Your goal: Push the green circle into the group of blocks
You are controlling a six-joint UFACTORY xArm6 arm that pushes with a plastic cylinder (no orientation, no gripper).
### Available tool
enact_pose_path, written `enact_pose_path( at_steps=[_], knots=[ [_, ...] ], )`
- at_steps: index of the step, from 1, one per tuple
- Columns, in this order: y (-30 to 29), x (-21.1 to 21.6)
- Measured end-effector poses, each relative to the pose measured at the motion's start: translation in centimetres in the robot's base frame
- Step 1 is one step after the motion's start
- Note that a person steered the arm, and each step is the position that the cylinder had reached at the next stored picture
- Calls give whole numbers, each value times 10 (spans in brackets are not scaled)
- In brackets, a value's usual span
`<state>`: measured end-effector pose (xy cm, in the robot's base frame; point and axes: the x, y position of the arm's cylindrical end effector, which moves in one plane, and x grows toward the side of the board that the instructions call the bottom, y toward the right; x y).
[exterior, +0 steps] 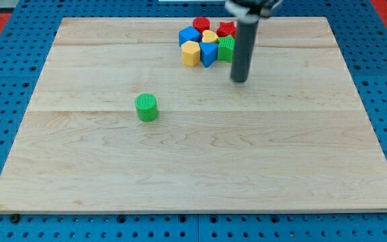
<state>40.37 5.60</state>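
Note:
The green circle (146, 107), a short green cylinder, stands alone on the wooden board left of centre. A group of blocks sits near the view's top: a red block (201, 25), a red star-like block (227, 29), a blue block (188, 35), a small yellow block (209, 36), a yellow hexagonal block (191, 53), a blue block (209, 52) and a green block (226, 48). My tip (239, 79) rests on the board just below and right of the group, close to the green block, far to the right of the green circle.
The wooden board (193, 168) lies on a blue perforated surface (5, 60). The rod rises from the tip to the view's top edge, partly covering the group's right side.

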Motion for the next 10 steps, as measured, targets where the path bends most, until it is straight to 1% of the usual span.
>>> enact_pose_path(
  at_steps=[1,2,3,4,5,6,7,8,9,10],
  knots=[
    [-97,40],
    [-149,53],
    [-182,45],
    [-215,76],
    [-273,82],
    [-284,58],
    [-274,43],
    [-243,43],
    [-232,44],
    [-206,34]
  ],
)
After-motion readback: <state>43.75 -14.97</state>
